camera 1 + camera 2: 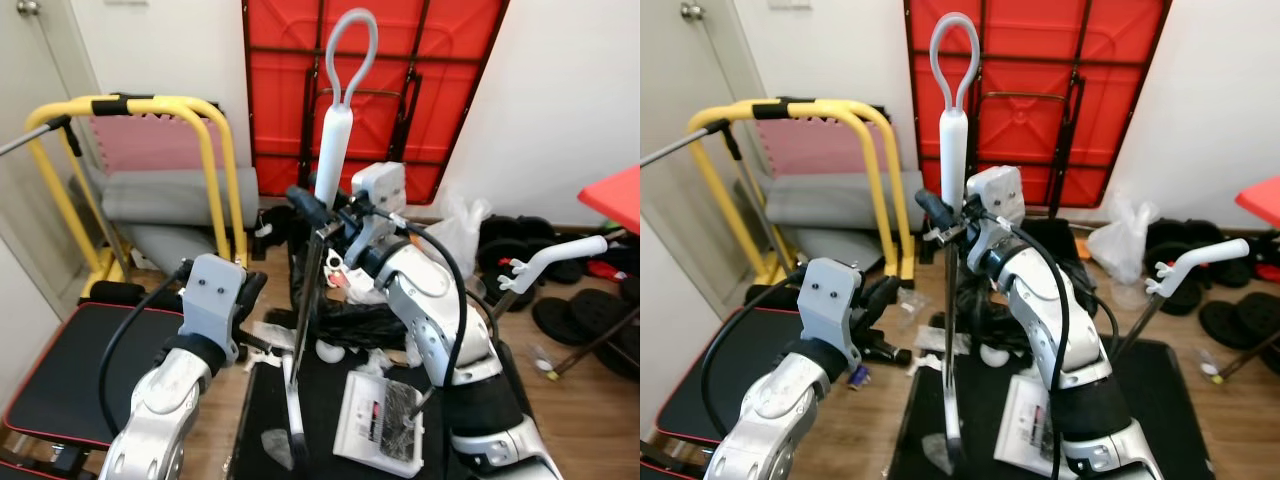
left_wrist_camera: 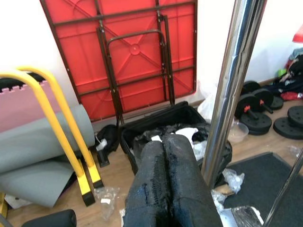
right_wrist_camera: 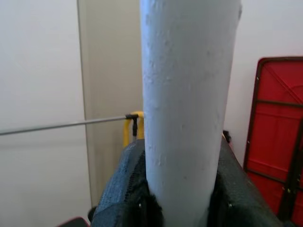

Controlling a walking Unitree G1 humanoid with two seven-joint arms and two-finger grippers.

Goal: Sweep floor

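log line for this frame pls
task: sweep floor | right claw: shut on broom handle, upright | left claw: shut, free, beside pole | dustpan: on mat

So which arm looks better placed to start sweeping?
The right. Its pincer is clamped on the broom handle, while the left pincer sits shut beside the pole, holding nothing.

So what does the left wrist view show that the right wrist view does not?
Left wrist view alone: the left claw shut and empty, the broom's metal pole beside it, a black bag of rubbish, weight plates, grey rolled mats.

Right wrist view alone: the right claw shut on the broom's white handle, a pale wall.

Both: the red folded table and the yellow frame.
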